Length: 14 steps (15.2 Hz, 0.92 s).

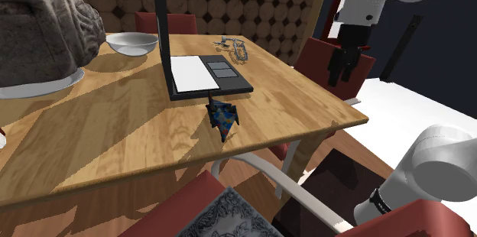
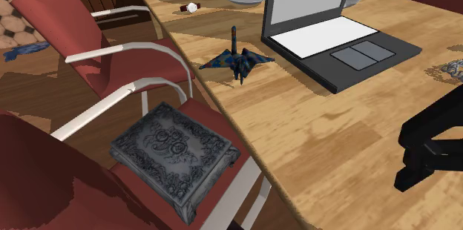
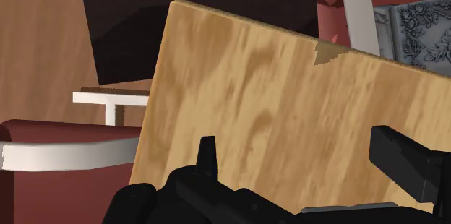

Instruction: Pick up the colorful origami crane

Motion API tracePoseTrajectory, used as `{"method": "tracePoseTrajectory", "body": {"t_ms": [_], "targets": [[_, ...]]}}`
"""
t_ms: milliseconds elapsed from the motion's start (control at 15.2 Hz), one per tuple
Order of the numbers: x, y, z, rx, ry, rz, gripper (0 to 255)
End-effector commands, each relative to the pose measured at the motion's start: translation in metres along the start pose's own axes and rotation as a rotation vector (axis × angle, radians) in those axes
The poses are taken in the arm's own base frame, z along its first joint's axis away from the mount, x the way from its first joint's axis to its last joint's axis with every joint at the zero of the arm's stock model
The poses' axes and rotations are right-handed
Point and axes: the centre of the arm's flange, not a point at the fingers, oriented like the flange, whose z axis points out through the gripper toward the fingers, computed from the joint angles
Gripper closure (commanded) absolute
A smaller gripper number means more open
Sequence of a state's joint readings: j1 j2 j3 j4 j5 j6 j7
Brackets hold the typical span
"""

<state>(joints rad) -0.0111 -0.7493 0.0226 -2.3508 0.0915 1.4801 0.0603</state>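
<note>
Gripper hangs w/ fingers apart, nothing btwn them, bare wood of the table beneath; it's well apart from the open laptop, out past the laptop's front edge. Origami crane, dark blue w/ coloured patches, stands on the table just beside the laptop's side edge, not touching it. White bowl sits behind the laptop's screen. Ornate dark box lies on a red chair, farther from the laptop than the crane.
</note>
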Motion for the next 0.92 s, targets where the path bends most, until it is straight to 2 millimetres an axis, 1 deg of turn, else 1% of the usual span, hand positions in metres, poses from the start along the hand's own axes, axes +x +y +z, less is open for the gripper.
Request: {"method": "tracePoseTrajectory", "body": {"t_ms": [0,396,858], "targets": [[0.0,0.0,0.0,0.0,0.0,0.0,0],[0.017,-0.077,0.002,0.001,0.007,0.075,0],[0.045,-0.165,0.003,0.002,0.015,0.163,0]]}}
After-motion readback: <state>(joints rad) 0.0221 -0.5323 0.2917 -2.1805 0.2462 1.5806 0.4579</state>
